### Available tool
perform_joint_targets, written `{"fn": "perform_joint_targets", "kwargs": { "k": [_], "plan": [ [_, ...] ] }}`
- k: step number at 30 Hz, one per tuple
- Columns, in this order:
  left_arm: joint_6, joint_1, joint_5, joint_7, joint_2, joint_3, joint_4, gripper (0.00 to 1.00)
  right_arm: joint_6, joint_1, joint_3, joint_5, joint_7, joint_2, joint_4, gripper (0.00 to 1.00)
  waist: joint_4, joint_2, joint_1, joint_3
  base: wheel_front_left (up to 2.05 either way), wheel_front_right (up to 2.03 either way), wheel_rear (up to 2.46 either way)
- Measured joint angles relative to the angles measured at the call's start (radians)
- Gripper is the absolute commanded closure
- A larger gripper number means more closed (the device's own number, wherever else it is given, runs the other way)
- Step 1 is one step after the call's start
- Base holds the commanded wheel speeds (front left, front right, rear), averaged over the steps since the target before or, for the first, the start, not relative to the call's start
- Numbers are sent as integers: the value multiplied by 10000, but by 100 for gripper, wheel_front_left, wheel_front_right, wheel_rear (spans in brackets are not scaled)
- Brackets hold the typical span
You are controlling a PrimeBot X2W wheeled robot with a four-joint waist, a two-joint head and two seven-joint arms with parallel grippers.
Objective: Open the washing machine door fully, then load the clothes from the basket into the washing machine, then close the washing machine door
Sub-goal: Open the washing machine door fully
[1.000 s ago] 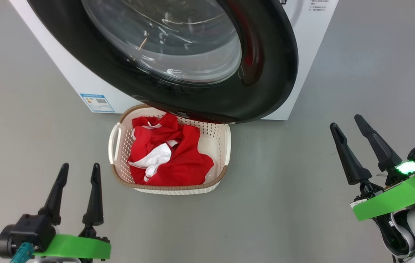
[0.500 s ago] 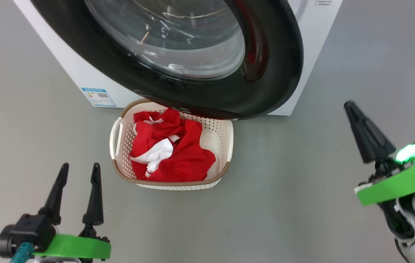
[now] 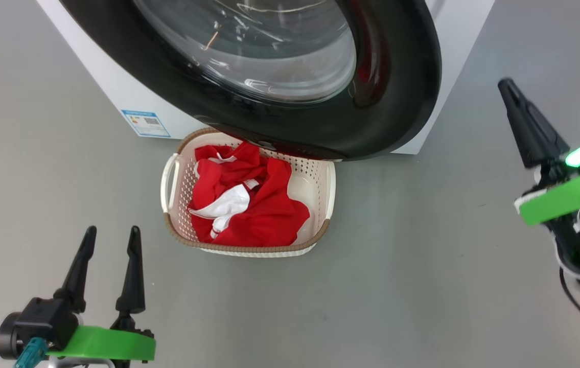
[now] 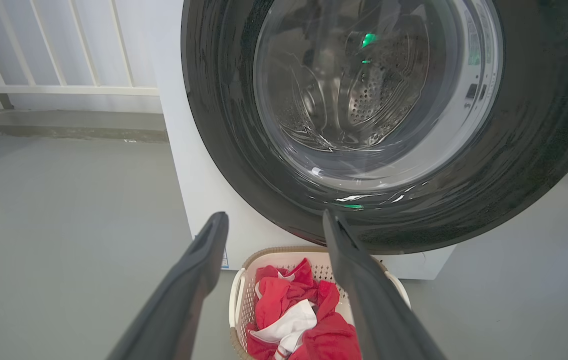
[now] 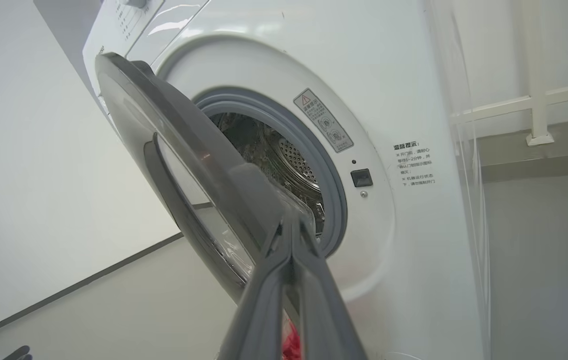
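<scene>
Door ajar, laundry waiting: the right pincer (image 3: 507,87), its two dark fingers pressed together on nothing, is raised beside the free edge of the washing machine door (image 3: 249,56). The left pincer (image 3: 112,231) hangs low with its fingers spread wide and empty.

The door stands part-way out from the washing machine (image 5: 404,75), ahead of the right pincer and toward its left. The steel drum (image 5: 294,155) and grey seal (image 5: 336,210) show in the gap just past the pincer's tips. The step in hand looks to be the first one, swinging the door fully open.

It would be done best by slipping the closed tips behind the free edge. They should bear on the inner rim, not the glass bowl, and follow the door's arc around its hinge without shoving straight across.

The door is round, so it has no long axis of its own. It stands upright on edge, its glass turned toward the left pincer and its free edge toward the right one. The hinge side lies farthest from the right pincer.

The basket (image 3: 317,179) sits on the floor (image 3: 397,255) under the door's lower rim, ahead of the left pincer and toward its right. The red and white clothes (image 3: 259,209) are heaped inside, and the sweep should stay above them.
</scene>
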Motion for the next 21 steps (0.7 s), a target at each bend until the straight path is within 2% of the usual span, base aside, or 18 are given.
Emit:
{"fn": "perform_joint_targets", "kwargs": {
  "k": [11,21],
  "plan": [
    [0,-210,0,0,-12,-6,-4,0,0,-1561,769,2711,980,-771,385,100,104,0,1,229,0,0,0],
    [0,-371,-4,0,-13,-13,-29,0,0,-2803,1066,5039,2679,-874,1106,100,238,1,0,492,0,0,0]
  ]
}}
